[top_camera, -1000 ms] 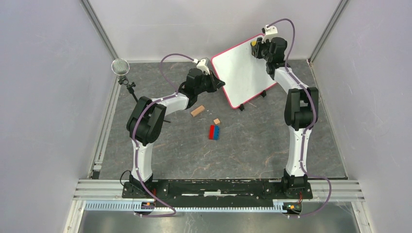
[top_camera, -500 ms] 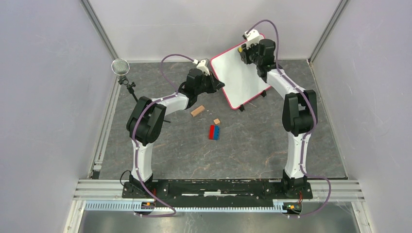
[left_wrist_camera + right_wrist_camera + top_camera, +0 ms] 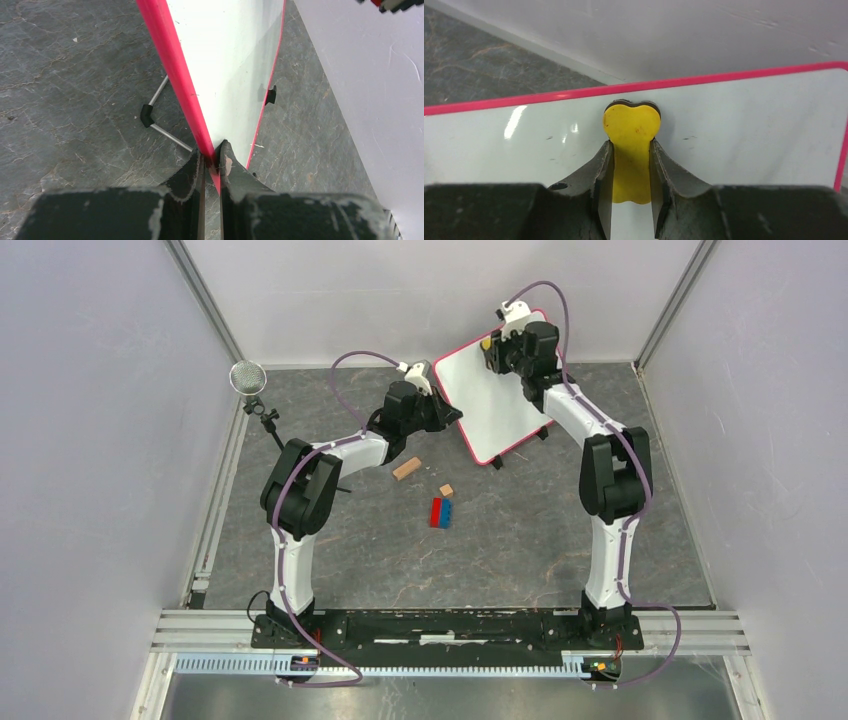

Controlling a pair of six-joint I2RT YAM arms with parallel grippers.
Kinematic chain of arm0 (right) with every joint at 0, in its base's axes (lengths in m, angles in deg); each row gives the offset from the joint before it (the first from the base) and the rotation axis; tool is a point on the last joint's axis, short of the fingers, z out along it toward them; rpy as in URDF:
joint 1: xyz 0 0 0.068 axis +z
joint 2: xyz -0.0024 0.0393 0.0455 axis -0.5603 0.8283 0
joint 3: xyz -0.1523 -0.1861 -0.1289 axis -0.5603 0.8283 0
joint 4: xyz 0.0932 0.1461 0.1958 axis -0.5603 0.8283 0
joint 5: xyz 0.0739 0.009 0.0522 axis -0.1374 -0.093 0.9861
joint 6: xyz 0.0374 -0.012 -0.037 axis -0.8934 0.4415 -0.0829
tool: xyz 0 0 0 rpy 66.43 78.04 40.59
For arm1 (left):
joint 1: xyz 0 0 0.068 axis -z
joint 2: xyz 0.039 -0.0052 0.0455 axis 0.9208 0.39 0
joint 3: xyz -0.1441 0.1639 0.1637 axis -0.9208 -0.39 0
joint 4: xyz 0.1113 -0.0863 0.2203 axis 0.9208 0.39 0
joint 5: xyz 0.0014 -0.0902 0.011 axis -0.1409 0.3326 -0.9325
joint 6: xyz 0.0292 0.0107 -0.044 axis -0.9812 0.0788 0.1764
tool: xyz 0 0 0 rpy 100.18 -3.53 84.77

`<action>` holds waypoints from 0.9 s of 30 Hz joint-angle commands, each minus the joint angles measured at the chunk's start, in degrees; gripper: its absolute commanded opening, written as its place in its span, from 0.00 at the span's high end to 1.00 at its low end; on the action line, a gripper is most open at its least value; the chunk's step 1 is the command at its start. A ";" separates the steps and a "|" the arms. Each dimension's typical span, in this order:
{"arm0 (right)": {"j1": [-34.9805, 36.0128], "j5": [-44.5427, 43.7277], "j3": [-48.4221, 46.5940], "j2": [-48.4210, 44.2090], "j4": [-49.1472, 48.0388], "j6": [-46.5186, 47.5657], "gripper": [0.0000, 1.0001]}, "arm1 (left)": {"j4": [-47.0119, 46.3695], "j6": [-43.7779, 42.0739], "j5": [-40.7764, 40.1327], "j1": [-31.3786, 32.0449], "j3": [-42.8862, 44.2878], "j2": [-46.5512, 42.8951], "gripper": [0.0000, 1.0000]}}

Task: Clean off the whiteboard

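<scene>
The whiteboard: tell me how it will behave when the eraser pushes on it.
The whiteboard is probably stiff: its face looks flat under the yellow eraser. It likely tips easily on thin wire legs; the left gripper clamping its edge steadies it. Glossy face, probably slippery.

whiteboard (image 3: pixel 480 408) blocking far centre, wall (image 3: pixel 400 290) close behind, blocks (image 3: pixel 441 512) mid-table, microphone (image 3: pixel 248 377) at left edge, bare mat (image 3: pixel 450 570) nearside

We see pale lilac-grey walls (image 3: pixel 90 440) enclosing a dark, marbled grey tabletop (image 3: pixel 500 560); aluminium rails (image 3: pixel 700 625) run along its near edge, and the light seems soft and even.
</scene>
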 commanded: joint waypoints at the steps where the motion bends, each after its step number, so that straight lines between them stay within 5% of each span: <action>1: -5.36 -6.70 -3.39 3.62 0.84 -8.06 1.00 | 3.45 -8.38 -4.50 -0.24 0.43 -0.59 0.98; 13: -9.73 -3.15 -5.92 6.84 2.03 -10.09 1.00 | 3.71 -8.73 -4.86 -0.28 0.38 -0.65 0.98; 27: 3.40 0.27 4.84 -1.90 -5.86 -5.01 1.00 | 4.06 -8.95 -4.66 -0.22 0.82 -0.37 0.98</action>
